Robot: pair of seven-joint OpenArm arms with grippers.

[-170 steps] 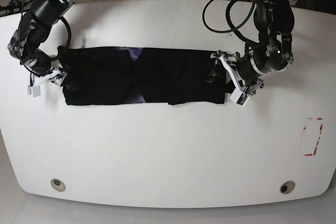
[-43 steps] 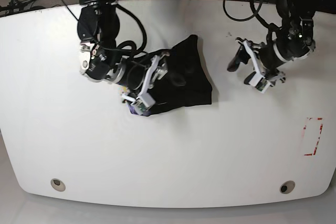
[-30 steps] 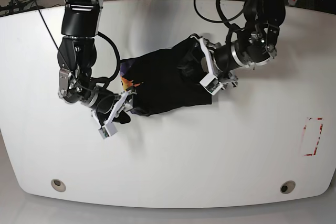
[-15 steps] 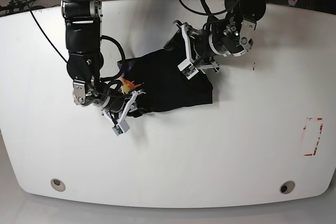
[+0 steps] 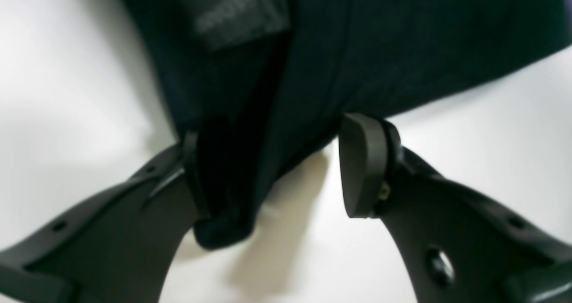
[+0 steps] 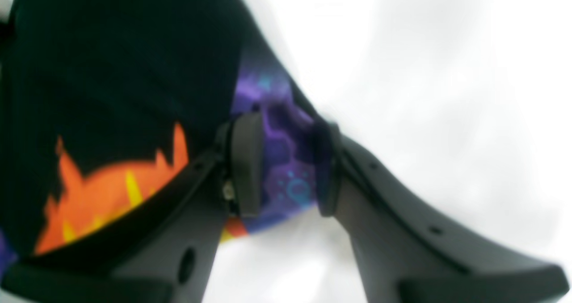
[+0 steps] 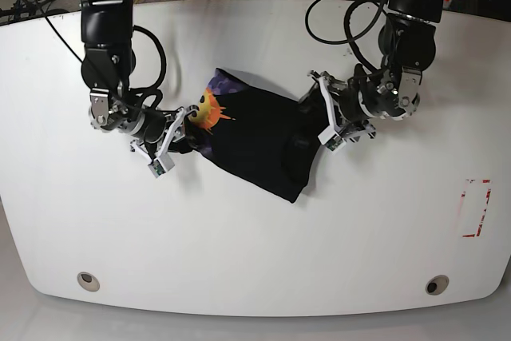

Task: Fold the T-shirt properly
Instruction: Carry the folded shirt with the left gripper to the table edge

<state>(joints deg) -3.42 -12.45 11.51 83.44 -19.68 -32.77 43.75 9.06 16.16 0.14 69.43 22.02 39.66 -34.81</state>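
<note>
The black T-shirt (image 7: 255, 137) lies as a folded bundle at the middle of the white table (image 7: 255, 245), slanting from upper left to lower right. An orange and purple print (image 7: 209, 109) shows at its left end. My right gripper (image 7: 177, 140) is at that left end; in the right wrist view it (image 6: 283, 169) is shut on the purple printed cloth (image 6: 277, 115). My left gripper (image 7: 323, 123) is at the bundle's right end; in the left wrist view it (image 5: 272, 173) is open around a hanging black fold (image 5: 232, 195) that touches one finger (image 5: 190, 173).
A red-marked rectangle (image 7: 477, 208) sits near the table's right edge. Two round holes (image 7: 88, 280) (image 7: 436, 284) are near the front edge. Black cables (image 7: 335, 33) loop at the back behind the arm on the right.
The bundle has turned and now slants down to the right, with the print uncovered at its left end. The right-wrist arm moved down and toward the middle of the table; the left-wrist arm moved down to the right end.
</note>
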